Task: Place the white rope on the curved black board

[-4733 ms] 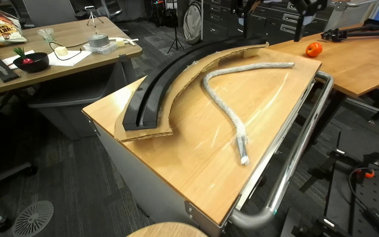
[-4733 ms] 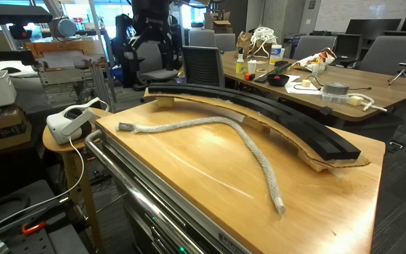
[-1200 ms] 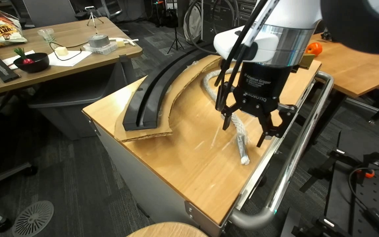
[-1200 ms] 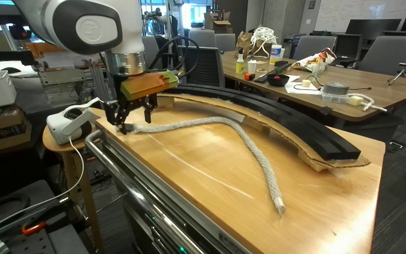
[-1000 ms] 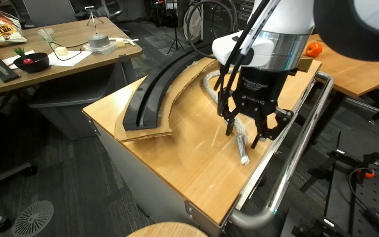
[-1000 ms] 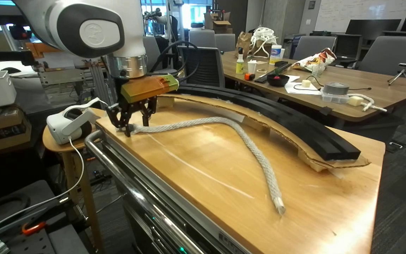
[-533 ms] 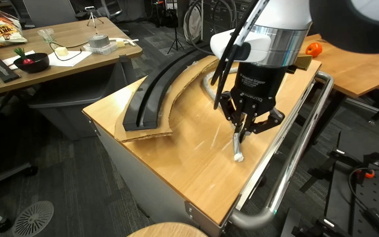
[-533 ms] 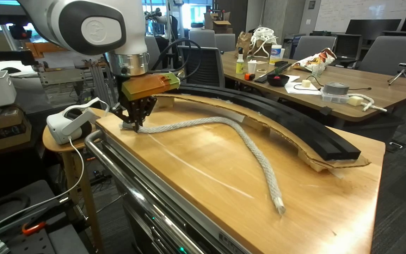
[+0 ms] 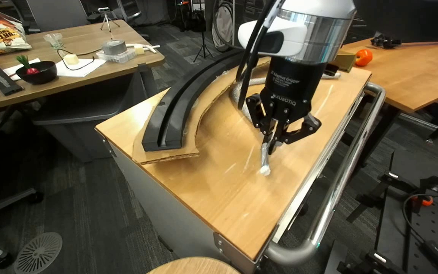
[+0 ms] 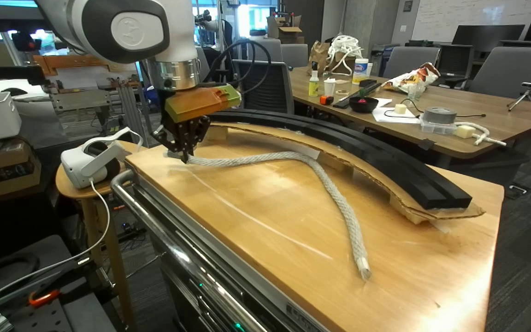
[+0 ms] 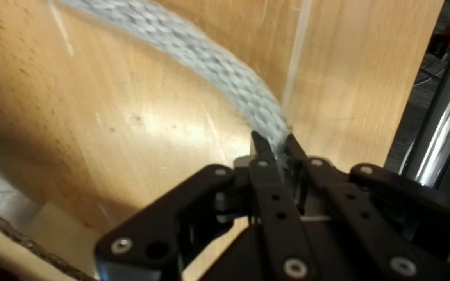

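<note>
The pale grey-white rope (image 10: 270, 157) lies in a bend over the wooden tabletop. My gripper (image 9: 268, 147) is shut on it close to its grey-taped end (image 9: 265, 160). That end seems slightly raised off the surface. In the wrist view the braided rope (image 11: 209, 58) runs from the upper left down into my gripper (image 11: 272, 137), pinched between both fingertips. The curved black board (image 9: 177, 121), an arc with a lengthwise groove, rests on cardboard behind the rope. My arm hides its far part in an exterior view.
The cardboard (image 10: 339, 159) under the board stands on small blocks, its cut edge facing the rope. A shiny metal rail (image 9: 337, 198) runs along the cart's edge. A white headset (image 10: 91, 161) sits on a stool beside the cart's corner.
My gripper came down over the rope near its taped end and closed on it. Since then it has risen a little and shifted toward the board, drawing that end along.
</note>
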`<state>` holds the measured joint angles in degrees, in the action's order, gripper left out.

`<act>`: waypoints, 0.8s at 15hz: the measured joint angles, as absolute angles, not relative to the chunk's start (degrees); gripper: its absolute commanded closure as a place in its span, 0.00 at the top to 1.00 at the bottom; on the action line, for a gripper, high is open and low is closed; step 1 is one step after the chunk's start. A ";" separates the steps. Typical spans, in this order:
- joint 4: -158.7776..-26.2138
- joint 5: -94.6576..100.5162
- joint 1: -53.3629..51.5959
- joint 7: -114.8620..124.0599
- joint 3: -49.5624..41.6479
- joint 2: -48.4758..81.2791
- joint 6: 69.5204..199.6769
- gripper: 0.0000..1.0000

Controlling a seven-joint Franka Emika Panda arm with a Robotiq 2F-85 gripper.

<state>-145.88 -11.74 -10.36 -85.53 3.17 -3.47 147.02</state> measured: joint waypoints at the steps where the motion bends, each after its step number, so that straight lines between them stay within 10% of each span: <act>1: -145.66 -11.56 -10.18 -85.53 3.16 -3.81 147.65 0.11; 12: -142.56 2.23 -9.05 -79.65 4.25 -12.69 157.82 0.12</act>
